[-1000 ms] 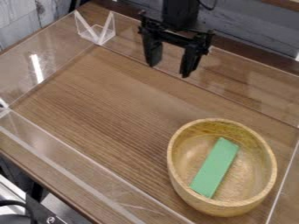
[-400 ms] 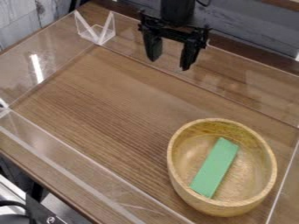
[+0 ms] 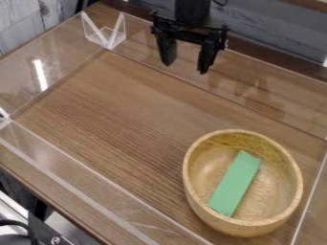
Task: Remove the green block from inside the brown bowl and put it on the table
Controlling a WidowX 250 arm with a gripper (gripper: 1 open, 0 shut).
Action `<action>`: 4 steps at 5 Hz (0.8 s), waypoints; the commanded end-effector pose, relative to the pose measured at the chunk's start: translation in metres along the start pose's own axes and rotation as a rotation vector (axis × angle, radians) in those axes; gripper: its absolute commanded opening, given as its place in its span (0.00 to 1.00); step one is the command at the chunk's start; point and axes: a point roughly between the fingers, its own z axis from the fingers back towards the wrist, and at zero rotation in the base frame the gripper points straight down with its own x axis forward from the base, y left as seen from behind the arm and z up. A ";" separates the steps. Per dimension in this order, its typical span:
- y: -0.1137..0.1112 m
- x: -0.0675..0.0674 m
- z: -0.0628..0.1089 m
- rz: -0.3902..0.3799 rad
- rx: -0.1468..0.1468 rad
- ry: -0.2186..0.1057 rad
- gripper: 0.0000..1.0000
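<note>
The green block (image 3: 235, 182) lies flat inside the brown bowl (image 3: 201, 158), slanted from near left to far right. That light wooden bowl sits on the table (image 3: 115, 115) at the near right. My gripper (image 3: 186, 65) hangs over the far edge of the table, pointing down, its two black fingers (image 3: 166, 54) spread apart with nothing between them. It is well away from the bowl, up and to the left of it in the picture.
Low clear plastic walls (image 3: 52, 158) edge the wood-grain table on all sides. A clear folded plastic piece (image 3: 102, 31) stands at the far left corner, just left of my gripper.
My gripper has drifted slightly up and away in the picture, toward the far wall. Block and bowl have not moved.
</note>
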 end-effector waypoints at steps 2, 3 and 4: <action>0.003 0.019 0.015 0.033 -0.015 -0.085 1.00; 0.002 0.024 0.013 0.038 -0.021 -0.095 1.00; 0.002 0.029 0.011 0.037 -0.024 -0.102 1.00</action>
